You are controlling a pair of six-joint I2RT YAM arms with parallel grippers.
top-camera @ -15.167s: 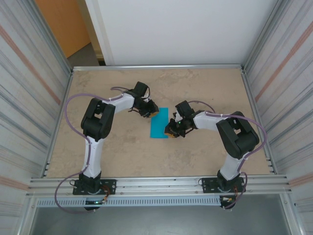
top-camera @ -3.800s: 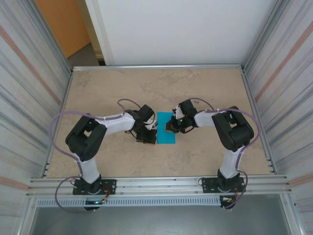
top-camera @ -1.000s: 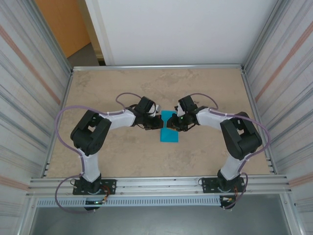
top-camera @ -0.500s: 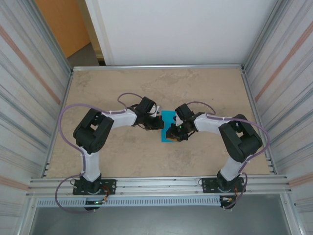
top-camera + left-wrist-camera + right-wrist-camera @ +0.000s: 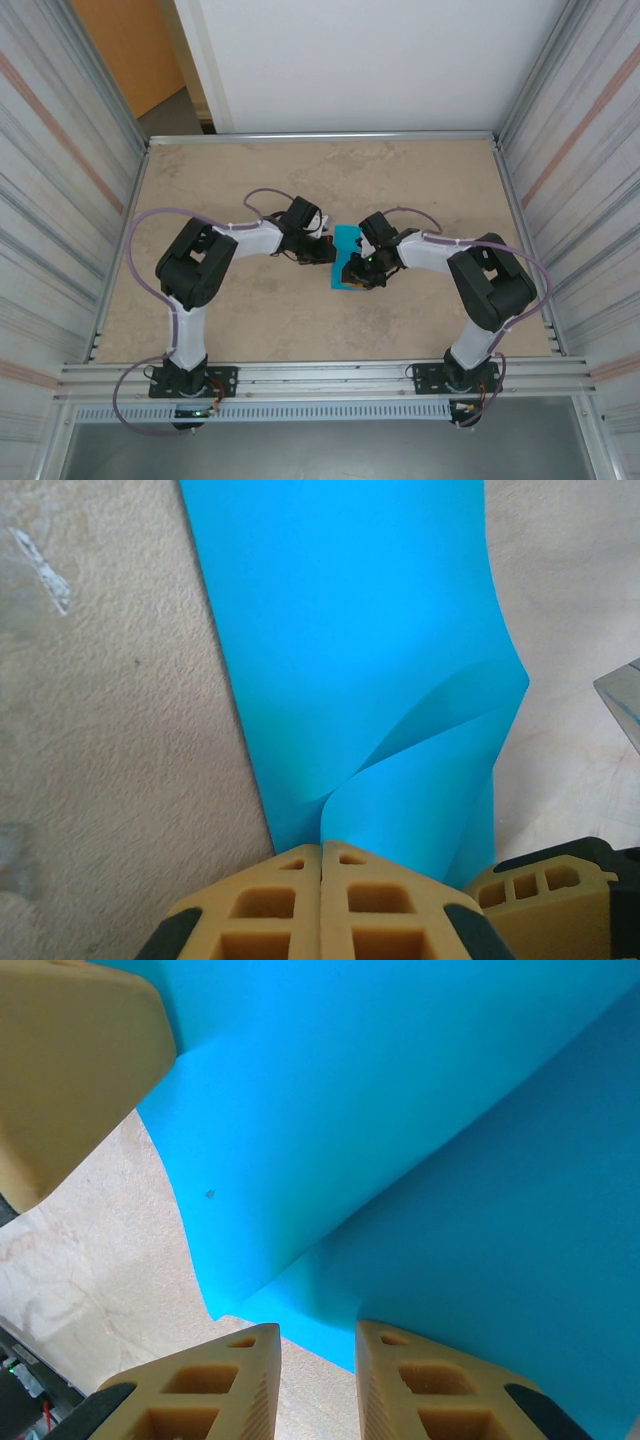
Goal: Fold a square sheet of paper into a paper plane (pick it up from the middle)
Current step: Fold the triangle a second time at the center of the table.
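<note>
Teal-blue sheet of thin paper (image 5: pixel 340 630) sits mid-table on the beige mottled tabletop (image 5: pixel 250 180), between the two grippers. Left gripper (image 5: pixel 322 848) is at its left edge with the tan jaws fully closed, pinching a lifted flap; right gripper (image 5: pixel 315 1332) is at the opposite edge, jaws a narrow gap apart, paper and bare table in the gap, tips astride the paper edge. Paper reads as a long narrow strip, bottom layer flat, flap (image 5: pixel 430 770) curling up in a soft loop.

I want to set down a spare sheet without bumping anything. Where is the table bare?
Bare table runs along the far rail, behind both arms. Another strip lies between the blue paper and the near rail. The middle is crowded: left arm and right arm meet at the paper.
</note>
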